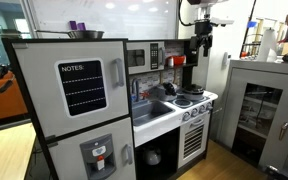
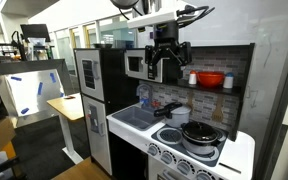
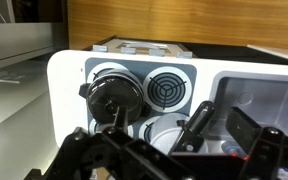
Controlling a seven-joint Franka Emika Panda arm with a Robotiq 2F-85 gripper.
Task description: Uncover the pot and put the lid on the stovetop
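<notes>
My jaws stand apart and hold nothing. In an exterior view my gripper (image 2: pixel 167 62) hangs high over the toy kitchen, at the level of the microwave (image 2: pixel 134 66) and well above the stovetop (image 2: pixel 239 150). The pot (image 2: pixel 201 134) sits covered on a burner of this stovetop, far below me and a little toward the outer end of the range.

In the wrist view the lid (image 3: pixel 114 97) appears up and to the left of the middle between my jaws. So I judge that I must first shift that way and then go a long way straight down before closing. The lid is round and has no long axis. Only its centre matters, and I think any turn of the wrist will do. A short handle (image 3: pixel 84 90) seems to stick out at the side of the pot, but it is too small to be sure.

For room, the burner ring (image 3: pixel 167 88) just beside the pot is bare, and I judge it the natural place for the lid. A pale round thing (image 3: pixel 159 130) lies below my jaws in the wrist view; I cannot tell what it is. Behind the stovetop a shelf (image 2: pixel 224 90) carries a red bowl (image 2: pixel 211 79) near my way down, so the descent should keep in front of it. The sink (image 2: pixel 134 118) lies at the far side of the stovetop from the pot.
</notes>
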